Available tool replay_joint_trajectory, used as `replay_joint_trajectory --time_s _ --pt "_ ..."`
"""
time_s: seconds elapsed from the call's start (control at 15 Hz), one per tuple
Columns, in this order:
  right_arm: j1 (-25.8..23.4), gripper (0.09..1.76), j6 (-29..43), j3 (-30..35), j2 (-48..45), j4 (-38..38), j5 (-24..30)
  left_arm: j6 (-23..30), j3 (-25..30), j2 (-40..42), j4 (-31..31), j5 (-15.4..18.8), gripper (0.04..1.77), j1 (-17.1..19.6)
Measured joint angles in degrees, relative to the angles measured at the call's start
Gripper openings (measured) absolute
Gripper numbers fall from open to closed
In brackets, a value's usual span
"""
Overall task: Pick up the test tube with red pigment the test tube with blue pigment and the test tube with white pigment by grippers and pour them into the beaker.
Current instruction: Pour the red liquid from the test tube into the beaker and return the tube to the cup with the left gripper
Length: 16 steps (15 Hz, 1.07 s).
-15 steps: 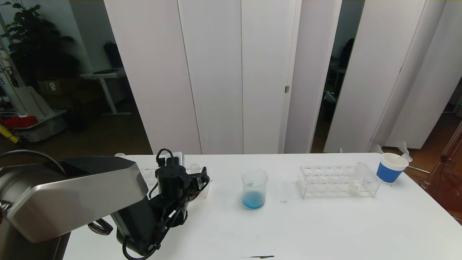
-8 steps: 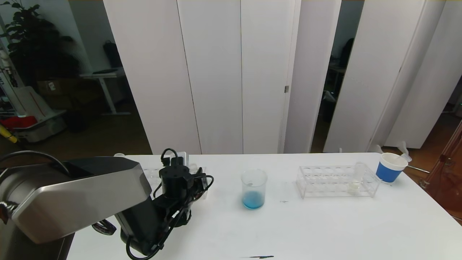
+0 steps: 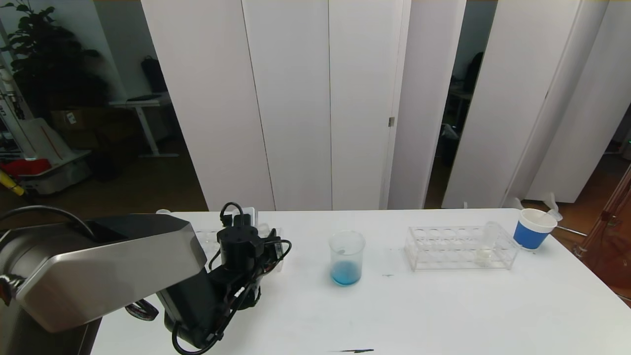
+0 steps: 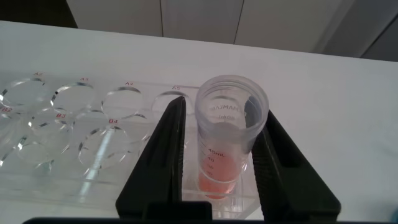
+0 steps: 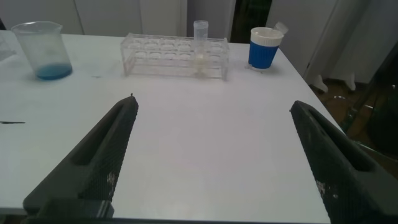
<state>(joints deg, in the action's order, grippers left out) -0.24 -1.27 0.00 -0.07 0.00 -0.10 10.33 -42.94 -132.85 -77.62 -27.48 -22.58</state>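
- Taking the beaker [image 3: 347,258] as landmark: it stands upright mid-desk [image 3: 394,315], already holding a shallow layer of blue liquid, so the blue pour looks done.
- Nearest the robot, on the beaker's left, the left claw [image 4: 219,162] is clenched on the test tube with red pigment [image 4: 227,142]. Its two dark fingers [image 4: 163,155] press either side of the upright clear wall, above the orange-red liquid at the bottom.
- That tube sits in an end hole of the left rack [image 4: 87,134]. Gripping high on the wall keeps the fingers above the rack's top plate, which should let the tube be drawn straight upward.
- The rack's other holes in the left wrist view look empty, so nothing crowds the claw there.
- Between that rack and the beaker the desk is bare, giving an open lane for carrying the tube across; the beaker's flared rim is much wider than the tube, so the pour has some margin.
- The right claw [image 5: 217,155] hangs released, fingers wide, low over the near desk on the beaker's right, holding nothing; it appears parked.
- Farther off, right of the beaker, the right rack [image 3: 461,247] carries the test tube with white pigment [image 3: 488,242] near its far-right end, upright, its pale contents faint.
- Beyond that rack, close to the desk's right edge, stands a blue paper cup [image 3: 533,228]; a reach toward the white tube has little spare room on that side.
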Motion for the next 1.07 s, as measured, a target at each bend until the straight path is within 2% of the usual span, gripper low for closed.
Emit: replay_joint_trajectory --time_s 0.4,0.67,1.07 --pt "-0.02 1.75 -0.02 0.0 0.0 0.0 0.0 -1.6 0.49 2.39 0.35 -0.05 0.61 -0.24" --pt "0.02 1.75 0.0 0.0 0.0 0.0 0.0 -2.72 1.04 6.25 1.55 0.17 0.61 -0.68" --pt "-0.02 1.75 -0.02 0.0 0.0 0.0 0.0 -4.29 0.63 13.59 7.34 1.22 0.6 -1.21"
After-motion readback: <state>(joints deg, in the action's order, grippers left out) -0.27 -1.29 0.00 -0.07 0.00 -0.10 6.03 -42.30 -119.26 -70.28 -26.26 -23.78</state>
